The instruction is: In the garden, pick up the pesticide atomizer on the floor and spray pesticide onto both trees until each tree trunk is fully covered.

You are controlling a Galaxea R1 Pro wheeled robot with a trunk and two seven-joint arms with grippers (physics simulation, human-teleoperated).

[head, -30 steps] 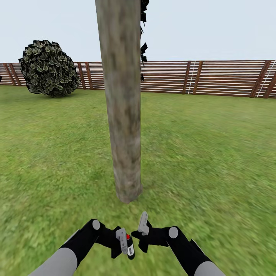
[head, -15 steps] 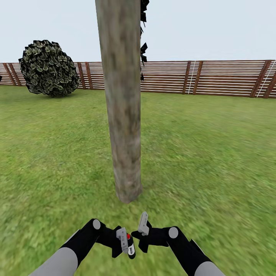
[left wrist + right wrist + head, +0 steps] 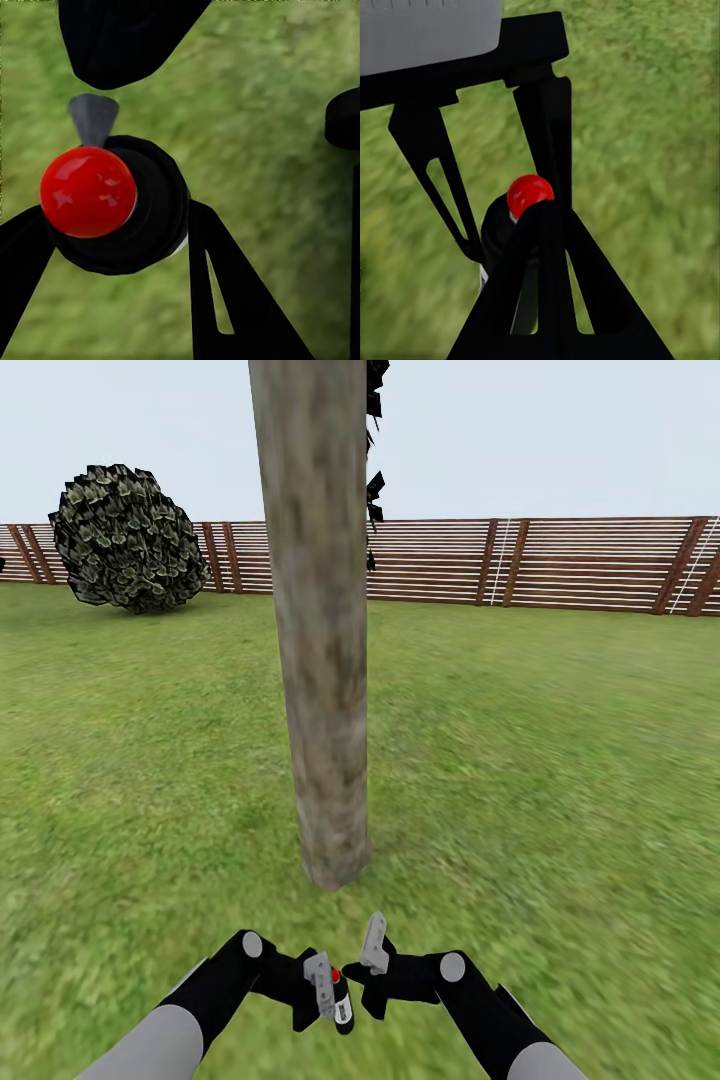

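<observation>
Lawn [image 3: 560,760]: green grass covering the garden ground from the foreground to the boundary; it is also the blurred backdrop in both wrist views.
Fence [image 3: 600,565]: brown horizontal-slat wood with darker posts, running across the far edge of the lawn under a pale sky.
Tree trunk [image 3: 320,640]: thick, bare, mottled grey-brown; stands upright at centre, its base in the grass just ahead of both grippers, its top cut off by the upper edge of the head view. A few dark leaves show beside its upper right edge.
Bush [image 3: 125,538]: rounded, dark, leafy mass at far left, in front of the fence and well apart from the trunk.
Left arm [image 3: 190,1010]: grey forearm and black wrist entering from the lower left.
Right arm [image 3: 490,1010]: grey forearm and black wrist entering from the lower right.
Left gripper [image 3: 325,985]: fingers clamped on the bottle's dark body, one black finger [image 3: 225,300] pressed against each side in the left wrist view.
Right gripper [image 3: 368,960]: close beside the left one, a light-grey finger tab pointing up; whether its fingers are spread or closed cannot be told.
Pesticide atomizer [image 3: 340,1000]: small dark bottle with a red cap [image 3: 88,191] and a white mark, held off the ground between the two grippers, near the trunk's base.
</observation>
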